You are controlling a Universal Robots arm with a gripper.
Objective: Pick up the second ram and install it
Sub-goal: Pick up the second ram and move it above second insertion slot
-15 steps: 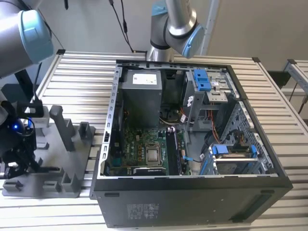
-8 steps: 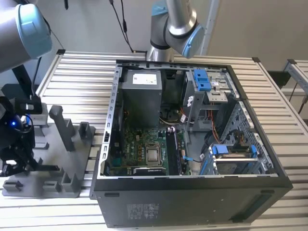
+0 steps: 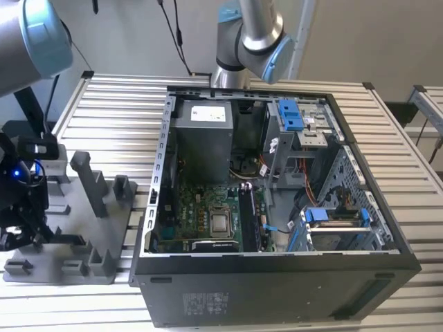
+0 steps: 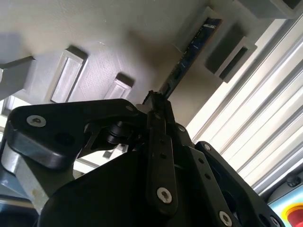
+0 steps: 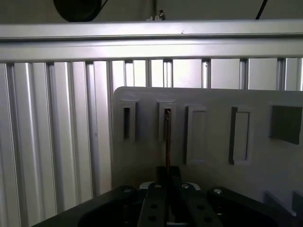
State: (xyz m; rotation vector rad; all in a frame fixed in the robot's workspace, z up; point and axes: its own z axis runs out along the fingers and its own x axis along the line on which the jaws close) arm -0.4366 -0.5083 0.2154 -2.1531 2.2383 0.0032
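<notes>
The jaws grip the second ram [image 5: 167, 137], standing edge-on in a slot of the grey fixture [image 5: 218, 161].

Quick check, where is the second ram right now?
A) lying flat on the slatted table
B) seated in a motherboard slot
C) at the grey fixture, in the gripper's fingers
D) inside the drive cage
C: in both wrist views the second ram runs from the closed gripper to a slot of the grey fixture.

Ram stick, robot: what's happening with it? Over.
End effector shut on the second ram. Ram edge-on over a slot in the grey fixture. Nothing seen blocking it.
</notes>
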